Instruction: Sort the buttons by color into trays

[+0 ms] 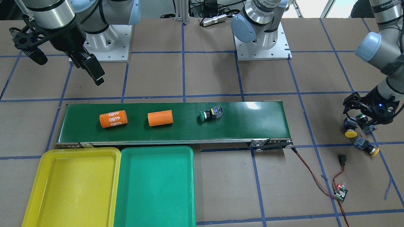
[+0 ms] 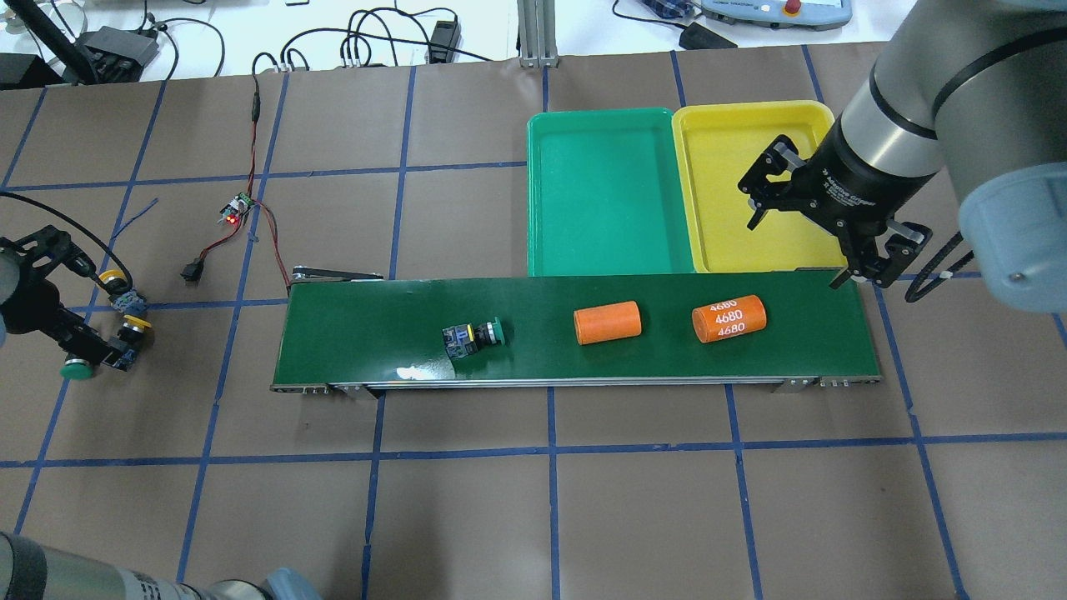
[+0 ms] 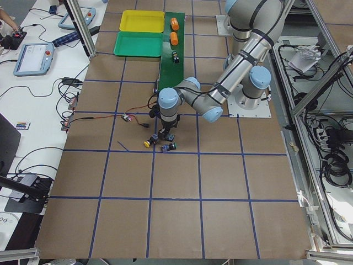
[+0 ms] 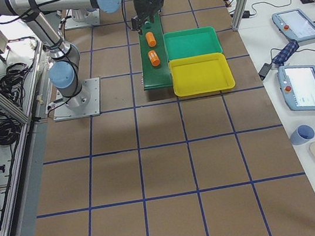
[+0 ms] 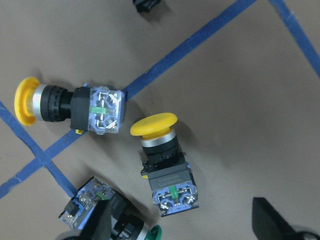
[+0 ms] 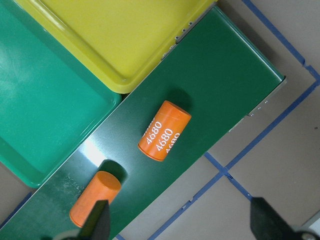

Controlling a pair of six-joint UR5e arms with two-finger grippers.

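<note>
**Table** (image 2: 500, 500): brown surface gridded with blue tape; it carries everything below.

**Conveyor belt** (image 2: 375, 317): long and dark green. One end lies directly beneath the right hand; the other end points toward the left hand but is well apart from it.

**Yellow tray** (image 2: 750, 125): set against the belt's long edge, just beside and below the right hand.

**Green tray** (image 2: 600, 208): touches the yellow tray on the side away from the right hand.

**Right hand** (image 6: 182, 227): fingers spread apart with nothing between them, raised above the belt's end at the corner of the yellow tray.

**Left hand** (image 5: 185, 225): fingers spread apart, low over a cluster of three buttons on the table off the belt's other end.

**Labelled orange cylinder** (image 2: 728, 318): marked 4680 and lying on its side on the belt, just ahead of the right hand.

**Plain orange cylinder** (image 2: 607, 322): also on its side on the belt, one step farther from the right hand.

**Green button on belt** (image 2: 473, 337): on its side, well apart from both hands.

**Yellow button, nearer** (image 5: 162, 160): on the table, lying between the lines of the left hand's fingers, just ahead of them.

**Yellow button, farther** (image 5: 65, 105): on the table across a tape line, beyond one finger.

**Green button by left hand** (image 5: 82, 207): on the table, partly hidden under one finger; whether they touch cannot be told.
</note>
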